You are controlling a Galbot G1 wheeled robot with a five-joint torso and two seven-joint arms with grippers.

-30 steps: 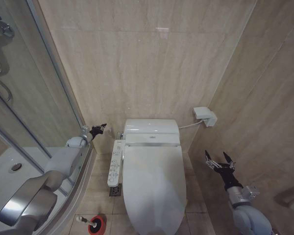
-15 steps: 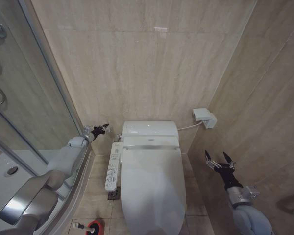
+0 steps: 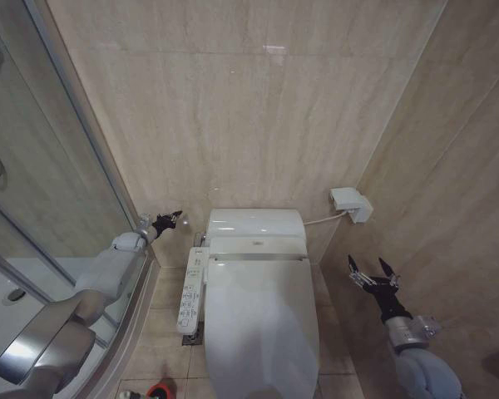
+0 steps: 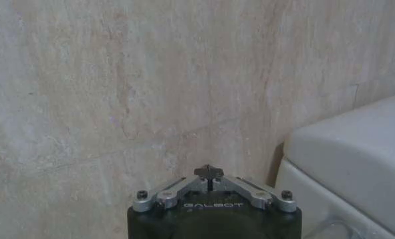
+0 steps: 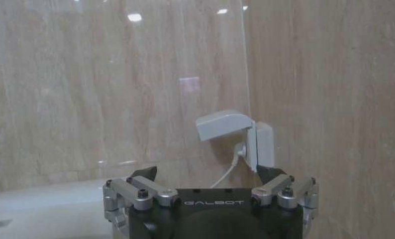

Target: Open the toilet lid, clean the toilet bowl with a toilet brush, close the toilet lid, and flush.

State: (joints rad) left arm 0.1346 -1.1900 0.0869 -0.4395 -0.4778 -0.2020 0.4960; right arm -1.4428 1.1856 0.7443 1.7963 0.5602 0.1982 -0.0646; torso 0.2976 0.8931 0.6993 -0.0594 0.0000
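your head camera has shifted over the last second: the small red round brush holder [image 3: 160, 391] now sits at the bottom edge. the smooth glossy white plastic toilet lid [image 3: 260, 328] is down again, so only the flush is left. your left pincer [image 3: 168, 220] hovers clenched beside the tank; your right pincer [image 3: 372, 275] hangs released near the right wall.
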